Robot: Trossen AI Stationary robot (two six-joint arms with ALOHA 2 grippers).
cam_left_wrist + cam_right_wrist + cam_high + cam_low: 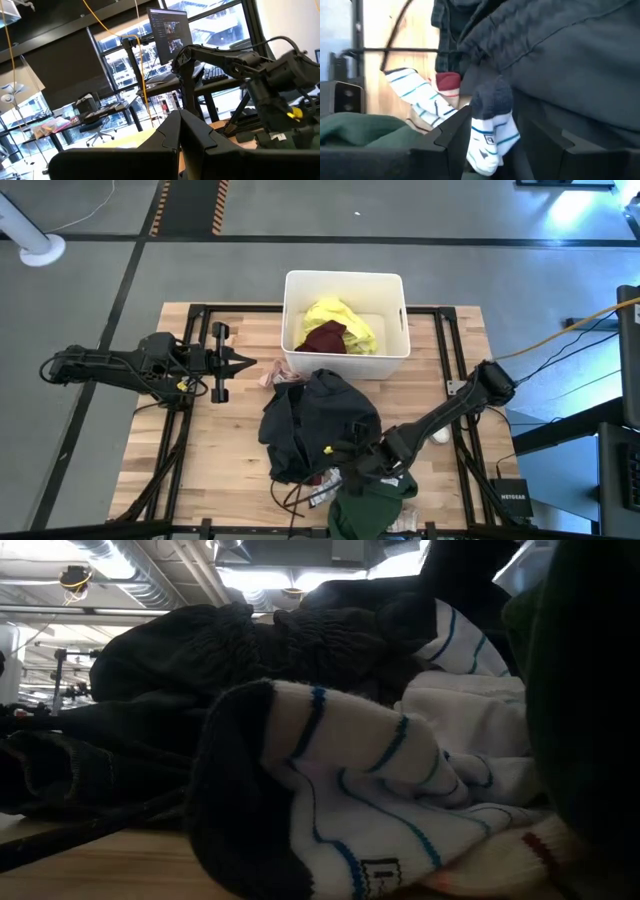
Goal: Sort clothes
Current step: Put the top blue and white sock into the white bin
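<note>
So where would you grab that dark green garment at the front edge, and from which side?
Judging by the high view, the dark green garment lies bunched at the table's front edge, partly under the right gripper and touching the black pile. I'd pinch its raised fold on the side away from the pile, coming straight down, so the black clothes and socks stay out of the grip.

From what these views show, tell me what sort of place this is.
Probably a robotics lab or workshop: a monitor on a desk by big windows, exposed ceiling ducts, and hazard striping on the concrete floor.
</note>
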